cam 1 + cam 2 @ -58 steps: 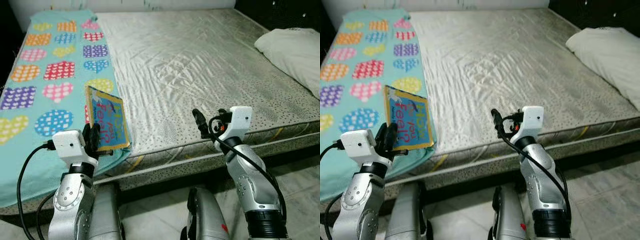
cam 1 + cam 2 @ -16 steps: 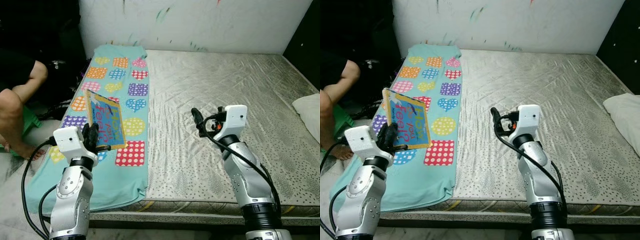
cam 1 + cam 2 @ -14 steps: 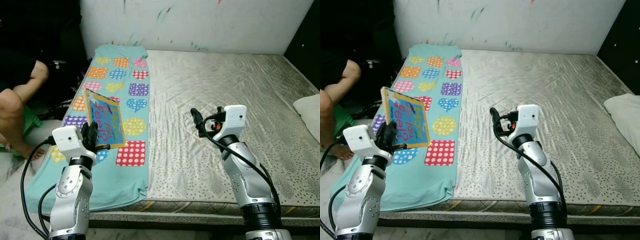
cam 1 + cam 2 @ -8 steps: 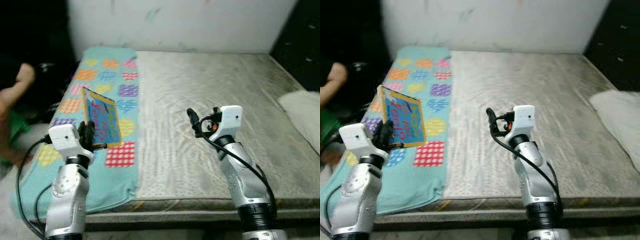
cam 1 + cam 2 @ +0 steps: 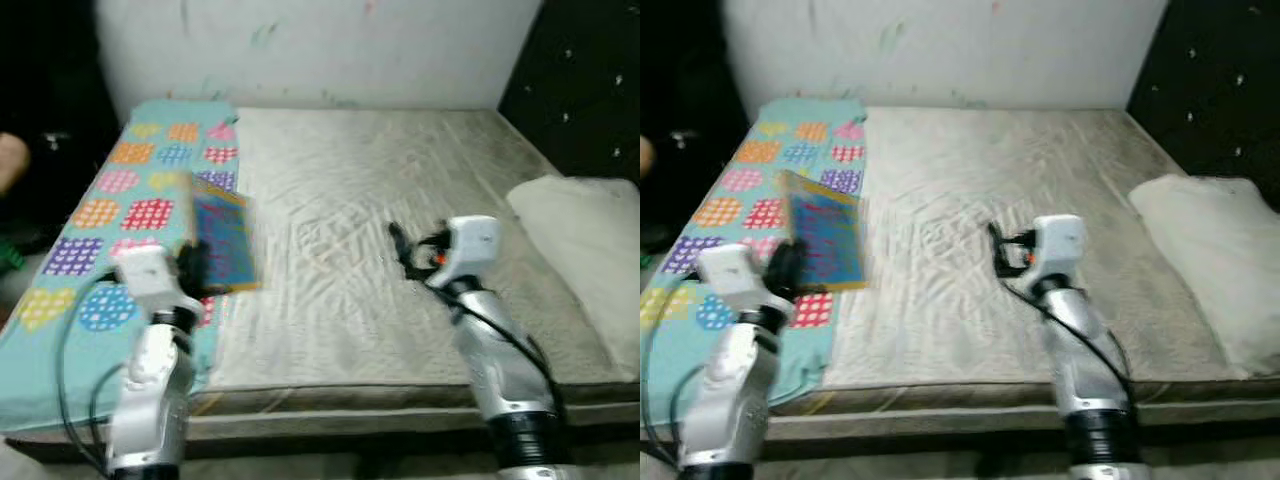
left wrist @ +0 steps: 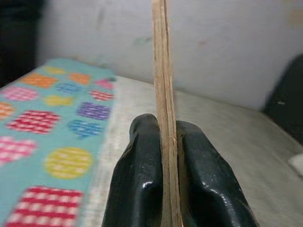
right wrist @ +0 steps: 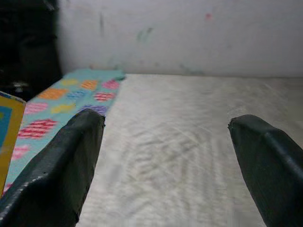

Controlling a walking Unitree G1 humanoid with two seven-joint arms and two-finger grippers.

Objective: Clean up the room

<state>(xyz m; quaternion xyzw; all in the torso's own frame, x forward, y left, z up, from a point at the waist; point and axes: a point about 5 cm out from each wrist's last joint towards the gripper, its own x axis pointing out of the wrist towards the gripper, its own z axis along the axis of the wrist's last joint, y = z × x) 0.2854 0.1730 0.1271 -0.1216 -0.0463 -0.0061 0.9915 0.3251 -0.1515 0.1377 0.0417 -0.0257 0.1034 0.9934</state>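
Black fingers of the left gripper clamp a thin blue-and-yellow picture book upright above the heart-patterned teal blanket. Right gripper hangs spread wide over the bare grey mattress.

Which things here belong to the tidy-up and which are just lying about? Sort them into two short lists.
In the job:
- picture book, held upright and clamped edge-on by the left gripper
- right gripper, open, holding nothing, raised over the mattress

Just lying about:
- teal patterned blanket along the bed's left side
- white pillow at the right edge
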